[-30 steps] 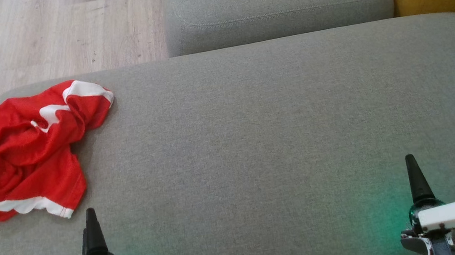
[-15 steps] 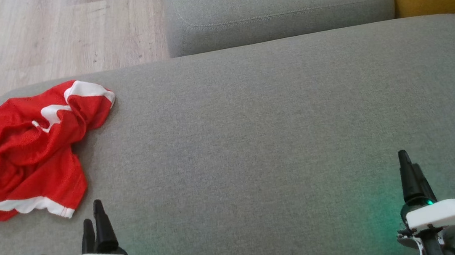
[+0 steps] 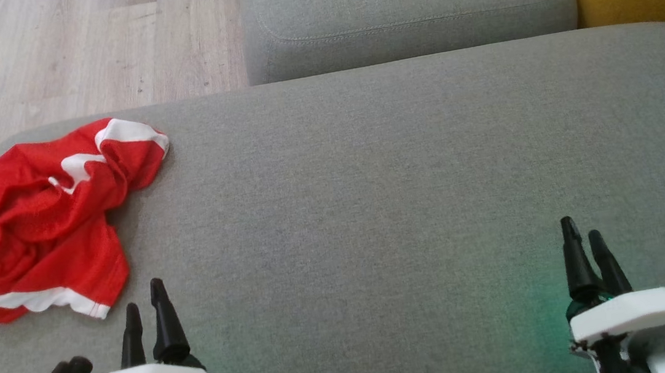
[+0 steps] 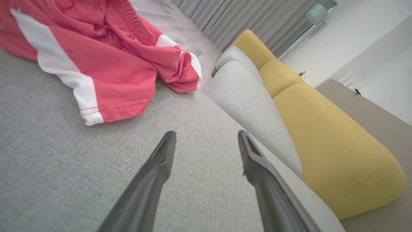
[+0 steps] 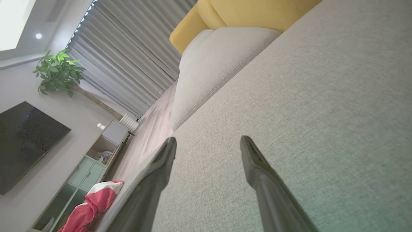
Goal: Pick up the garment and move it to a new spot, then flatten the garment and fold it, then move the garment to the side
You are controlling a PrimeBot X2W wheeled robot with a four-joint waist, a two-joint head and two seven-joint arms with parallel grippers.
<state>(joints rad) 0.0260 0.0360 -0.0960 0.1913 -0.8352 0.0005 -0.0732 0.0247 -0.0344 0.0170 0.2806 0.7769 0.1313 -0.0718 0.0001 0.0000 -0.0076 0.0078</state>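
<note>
On the sofa (image 3: 368, 176), a crumpled garment (image 3: 33, 224) lies at nine o'clock; left claw (image 3: 143, 294) at seven, right claw (image 3: 581, 227) at five, both spread.

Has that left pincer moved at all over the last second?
Yes. The left pincer has shifted rightward and up the head view, measured against the red garment.

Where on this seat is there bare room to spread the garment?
The grey seat cushion is bare from the red garment rightward, up to the back cushion. Its left end, under the garment, is crowded.
</note>
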